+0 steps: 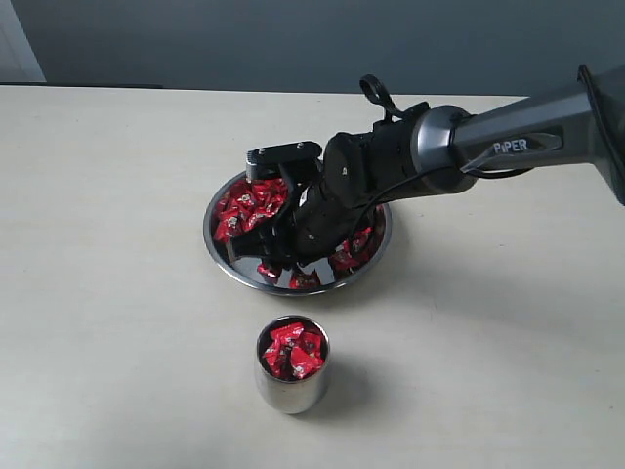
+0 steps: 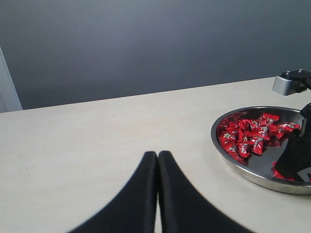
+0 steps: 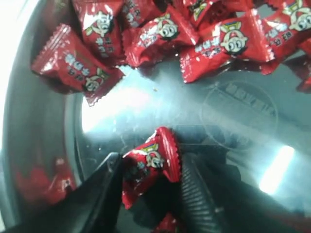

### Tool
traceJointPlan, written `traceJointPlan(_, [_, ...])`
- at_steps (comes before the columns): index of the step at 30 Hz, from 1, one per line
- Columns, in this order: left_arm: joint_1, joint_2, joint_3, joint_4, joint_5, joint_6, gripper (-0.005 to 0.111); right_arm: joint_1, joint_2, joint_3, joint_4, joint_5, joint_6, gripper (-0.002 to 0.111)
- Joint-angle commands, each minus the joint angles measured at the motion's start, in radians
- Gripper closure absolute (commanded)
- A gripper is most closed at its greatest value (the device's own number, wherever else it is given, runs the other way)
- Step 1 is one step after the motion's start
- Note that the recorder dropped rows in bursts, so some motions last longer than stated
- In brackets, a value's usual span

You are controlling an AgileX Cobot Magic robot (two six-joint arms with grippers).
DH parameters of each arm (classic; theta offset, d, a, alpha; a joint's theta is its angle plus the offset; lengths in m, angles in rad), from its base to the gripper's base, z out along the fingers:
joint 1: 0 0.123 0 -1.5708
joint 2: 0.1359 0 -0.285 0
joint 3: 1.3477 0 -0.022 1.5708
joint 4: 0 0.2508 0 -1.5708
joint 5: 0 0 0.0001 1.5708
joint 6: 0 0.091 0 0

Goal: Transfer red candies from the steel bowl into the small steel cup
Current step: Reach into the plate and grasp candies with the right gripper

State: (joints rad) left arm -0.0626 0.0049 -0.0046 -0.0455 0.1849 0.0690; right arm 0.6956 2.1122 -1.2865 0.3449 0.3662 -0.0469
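Observation:
The steel bowl (image 1: 217, 244) sits mid-table with red candies (image 1: 249, 205) heaped at its left side and several more along its near rim. My right gripper (image 1: 278, 256) is down inside the bowl. In the right wrist view its fingers (image 3: 109, 187) press on one red candy (image 3: 148, 162) just above the bowl's bare floor (image 3: 228, 111). In front of the bowl stands the small steel cup (image 1: 291, 391), with red candies (image 1: 292, 349) up to its rim. My left gripper (image 2: 157, 158) is shut and empty, well up over bare table to the left of the bowl (image 2: 243, 170).
The right arm (image 1: 508, 147) reaches in from the right across the bowl's far side. Pale tabletop (image 1: 117, 293) surrounds the bowl and cup. A grey wall (image 1: 293, 39) runs behind the table's far edge.

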Motion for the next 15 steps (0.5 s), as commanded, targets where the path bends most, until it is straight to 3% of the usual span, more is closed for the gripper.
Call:
traceJointPlan(1, [0.001,-0.005,0.005,-0.001,-0.006,-0.001,0.105,-0.003,-0.003,-0.003,0.001,-0.025,-0.004,0.089])
traceJointPlan(4, [0.001,-0.005,0.005,-0.001,-0.006,-0.001,0.105,-0.003,-0.003,-0.003,0.003,-0.04,-0.004,0.109])
traceJointPlan(15, [0.001,-0.005,0.005,-0.001,-0.006,-0.001,0.105,-0.003,-0.125,-0.003,-0.043,0.046,-0.004,0.109])
